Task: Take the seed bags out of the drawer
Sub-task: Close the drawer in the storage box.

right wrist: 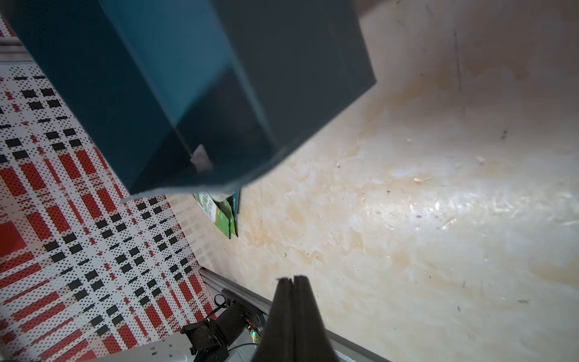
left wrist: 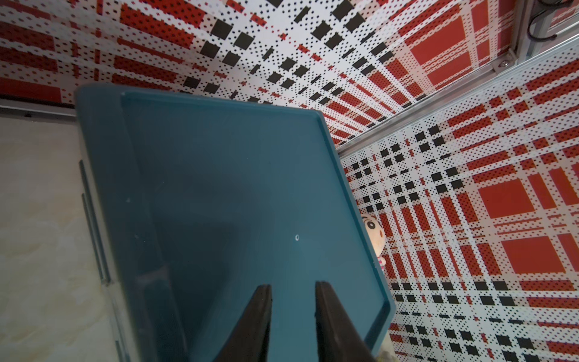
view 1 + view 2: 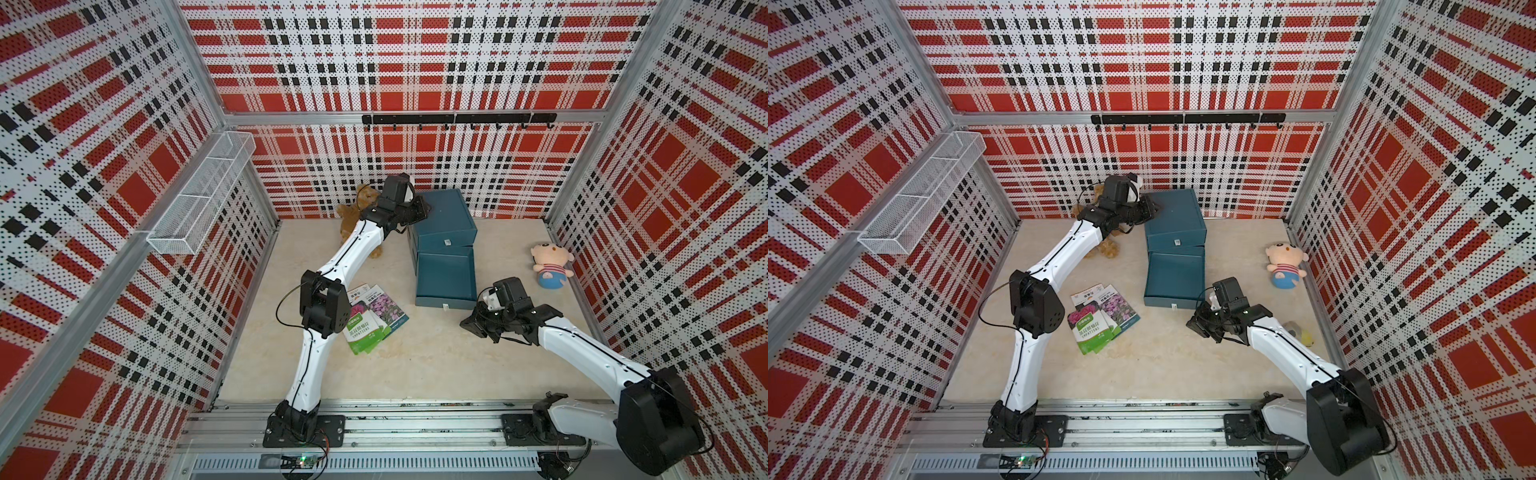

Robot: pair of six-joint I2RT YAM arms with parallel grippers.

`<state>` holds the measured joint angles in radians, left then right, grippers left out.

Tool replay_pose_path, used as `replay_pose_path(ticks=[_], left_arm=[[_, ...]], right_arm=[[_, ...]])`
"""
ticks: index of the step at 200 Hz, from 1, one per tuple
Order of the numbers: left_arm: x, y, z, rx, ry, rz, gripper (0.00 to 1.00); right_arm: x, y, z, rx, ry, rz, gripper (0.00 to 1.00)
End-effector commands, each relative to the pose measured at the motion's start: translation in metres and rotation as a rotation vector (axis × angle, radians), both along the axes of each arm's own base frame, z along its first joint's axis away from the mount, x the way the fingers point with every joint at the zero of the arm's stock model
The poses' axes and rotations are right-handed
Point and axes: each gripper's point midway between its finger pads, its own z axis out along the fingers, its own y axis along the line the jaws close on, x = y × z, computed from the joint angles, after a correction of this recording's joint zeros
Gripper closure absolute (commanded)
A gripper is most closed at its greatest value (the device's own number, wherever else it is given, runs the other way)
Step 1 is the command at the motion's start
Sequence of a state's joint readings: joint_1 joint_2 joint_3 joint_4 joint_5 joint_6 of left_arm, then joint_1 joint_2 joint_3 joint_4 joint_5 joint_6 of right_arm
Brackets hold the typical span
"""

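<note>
Several seed bags (image 3: 374, 318) (image 3: 1102, 320) lie fanned on the table left of the teal drawer unit (image 3: 446, 218); green-and-white labels and pink and purple flower photos show. Their edge also peeks out under the drawer in the right wrist view (image 1: 223, 213). The lower drawer (image 3: 446, 274) (image 3: 1175, 276) (image 1: 219, 94) is pulled out and looks empty. My left gripper (image 3: 419, 210) (image 2: 293, 288) hovers open over the unit's top at its back left corner, nothing between the fingers. My right gripper (image 3: 471, 322) (image 1: 293, 277) is shut and empty, low by the drawer's front right corner.
A brown teddy (image 3: 353, 214) lies behind the left arm. A pink-faced doll (image 3: 550, 266) sits by the right wall, and a small yellow object (image 3: 1304, 332) lies near the right arm. A wire basket (image 3: 203, 199) hangs on the left wall, a hook rail (image 3: 457, 119) on the back wall.
</note>
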<state>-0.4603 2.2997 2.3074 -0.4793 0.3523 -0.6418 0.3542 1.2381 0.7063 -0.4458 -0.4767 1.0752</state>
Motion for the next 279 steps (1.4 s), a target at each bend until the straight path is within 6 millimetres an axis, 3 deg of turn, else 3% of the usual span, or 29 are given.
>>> replay_pose_path(ticks=[1,102,223,279], left_arm=[[0.0,-0.008,-0.022,0.006,0.021,-0.041,0.7],[-0.002,-0.008,-0.053,0.025,0.089,-0.046,0.71],[-0.005,-0.007,-0.059,0.036,0.098,-0.048,0.71],[-0.008,-0.005,-0.062,0.044,0.105,-0.049,0.71]], right_arm=[[0.014,-0.003,0.005,0.011,-0.027,-0.011,1.0],[0.047,-0.012,0.018,-0.013,-0.06,-0.009,1.0],[0.079,-0.018,0.032,-0.037,-0.109,-0.022,1.0],[0.099,-0.011,0.043,-0.006,-0.14,-0.029,1.0]])
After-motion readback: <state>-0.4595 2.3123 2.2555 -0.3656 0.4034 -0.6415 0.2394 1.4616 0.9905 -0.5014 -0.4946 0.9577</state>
